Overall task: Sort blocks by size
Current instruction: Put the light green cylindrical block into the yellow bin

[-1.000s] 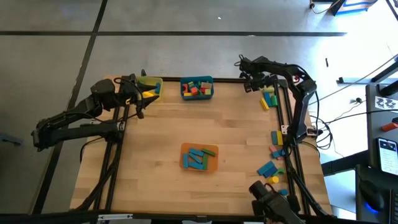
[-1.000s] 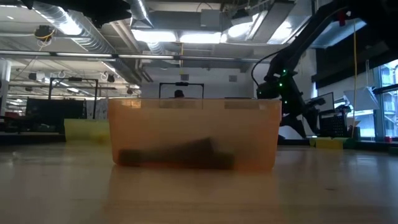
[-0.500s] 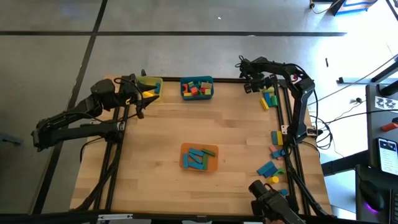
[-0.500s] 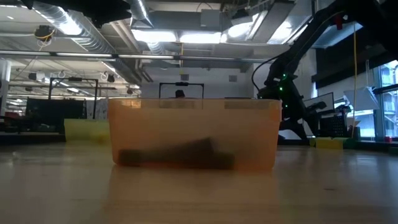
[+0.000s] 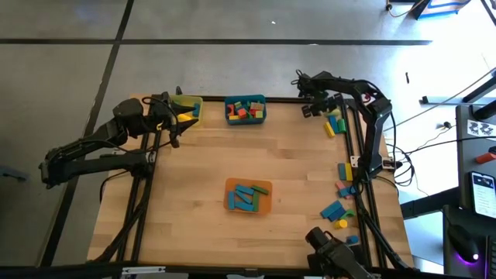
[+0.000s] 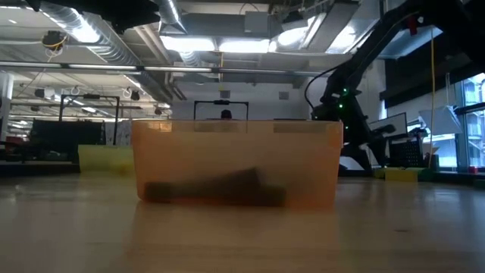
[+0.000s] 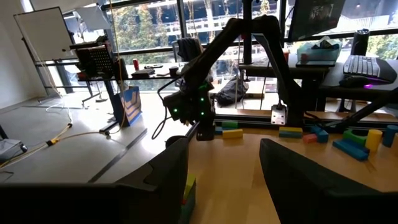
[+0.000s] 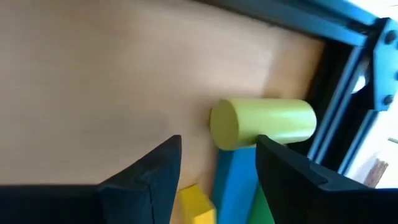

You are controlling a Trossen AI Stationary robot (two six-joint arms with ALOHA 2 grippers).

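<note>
Step in hand, as I judge it: approach for the next pick, my right fingers (image 8: 217, 177) spread and empty above the yellow cylinder (image 8: 264, 123) lying in the blocks (image 5: 334, 122) cluster at the table's (image 5: 201, 170) far right corner. My left fingers (image 7: 224, 180) are likewise parted, holding nothing, waiting beside the yellow bin (image 5: 188, 108). Next move calls for lowering to straddle the cylinder, then closing.
</note>
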